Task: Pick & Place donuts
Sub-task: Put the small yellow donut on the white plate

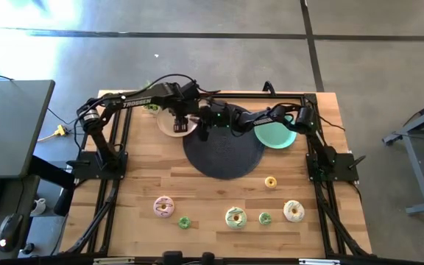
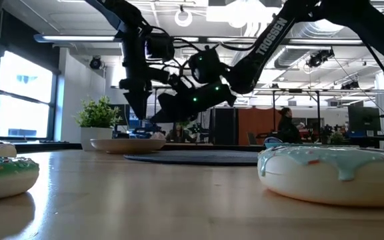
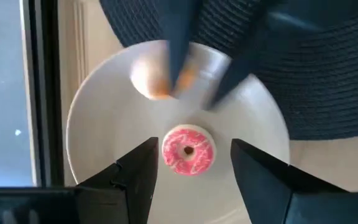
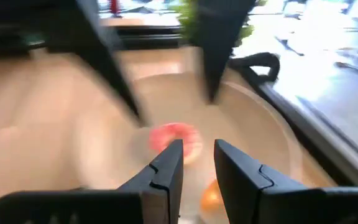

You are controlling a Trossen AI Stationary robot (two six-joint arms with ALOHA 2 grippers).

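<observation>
We see the left claw (image 3: 191, 171) hovering over the beige plate (image 1: 169, 126) with its fingers spread apart, a pink donut (image 3: 188, 150) lying on the plate between them and untouched by either. The right claw (image 4: 197, 163) has its fingers close together but with a narrow gap, gripping nothing we can make out; it reaches in over the same plate, near the pink donut, with an orange-brown blur beside it that we cannot identify. Our main worry is a collision: both claws crowd that 1 plate, so a move by either arm could strike the other or knock the donut off. A clumsy descent by the left claw could also push the donut sideways or tip the plate's rim. Beside the beige plate lies the black round mat (image 1: 223, 154), and past the mat a teal plate (image 1: 277, 135). Well away from the beige plate, across the counter (image 1: 212, 188), 6 more donuts (image 1: 235, 217) wait in a loose row. The only writing we can read is "TROSSEN" on the arms.
</observation>
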